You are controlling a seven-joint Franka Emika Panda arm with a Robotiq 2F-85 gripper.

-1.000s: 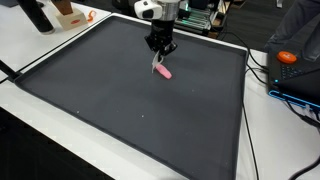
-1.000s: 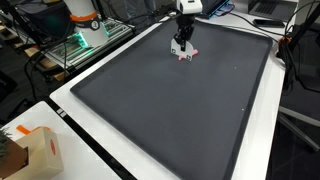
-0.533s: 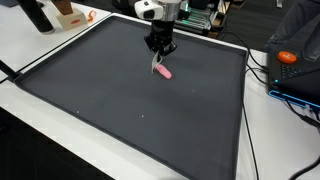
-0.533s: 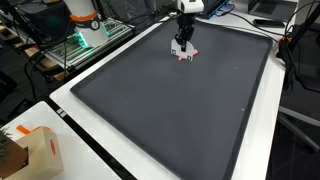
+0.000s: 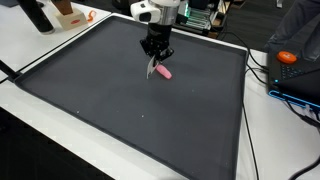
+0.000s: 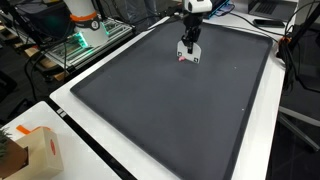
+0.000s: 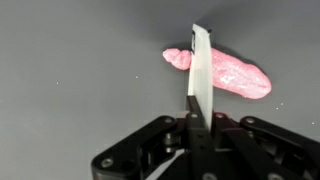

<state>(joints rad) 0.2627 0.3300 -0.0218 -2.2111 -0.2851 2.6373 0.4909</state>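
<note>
Wrist view: the gripper (image 7: 198, 122), jaws fully closed, pinches a broad, flat white plate, seen edge-on, whose free end points at a pink, soft-looking piece (image 7: 235, 75) lying on the dark mat (image 7: 80, 60). The plate crosses the piece near one end, but whether it touches cannot be told. Against the frames of a second ago, in both exterior views the gripper (image 5: 157, 52) (image 6: 188, 47) has shifted slightly sideways, while the pink piece (image 5: 164, 72) lies where it did near the far edge of the mat. The grip on the plate is therefore kept and the piece appears undisturbed. No brand, label or writing is legible, not even on the cardboard box (image 6: 35, 150).
</note>
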